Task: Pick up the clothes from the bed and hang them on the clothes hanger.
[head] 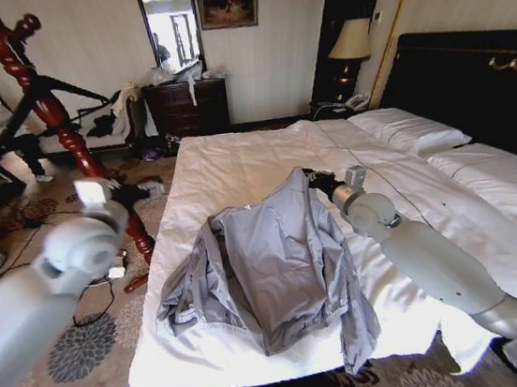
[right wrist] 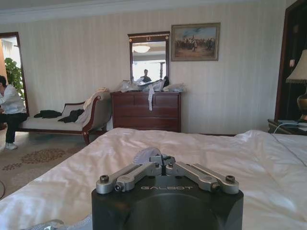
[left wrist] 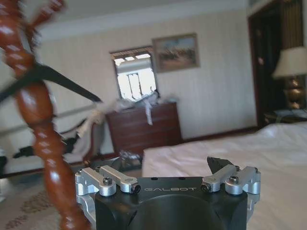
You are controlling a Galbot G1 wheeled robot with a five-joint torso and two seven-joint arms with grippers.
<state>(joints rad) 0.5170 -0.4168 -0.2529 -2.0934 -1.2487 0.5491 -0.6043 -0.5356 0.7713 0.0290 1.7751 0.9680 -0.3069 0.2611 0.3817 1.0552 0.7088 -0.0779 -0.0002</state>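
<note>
You are facing a far wall papered in pale vertical stripes (right wrist: 72, 62). Against it stands a dark wooden chest of drawers (right wrist: 146, 111) with a wood-framed mirror (right wrist: 148, 56) above and a gilt-framed landscape painting (right wrist: 195, 41) beside that. Left of the chest sits a cream chaise with a dark wood frame (right wrist: 67, 120). At the right, a table lamp with a cream shade (head: 350, 42) stands unlit. A patterned beige carpet with dark floral medallions (head: 80, 352) covers your floor.

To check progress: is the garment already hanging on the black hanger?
No, the garment lies spread on the bed, and the hanger on the wooden stand is bare.
</note>
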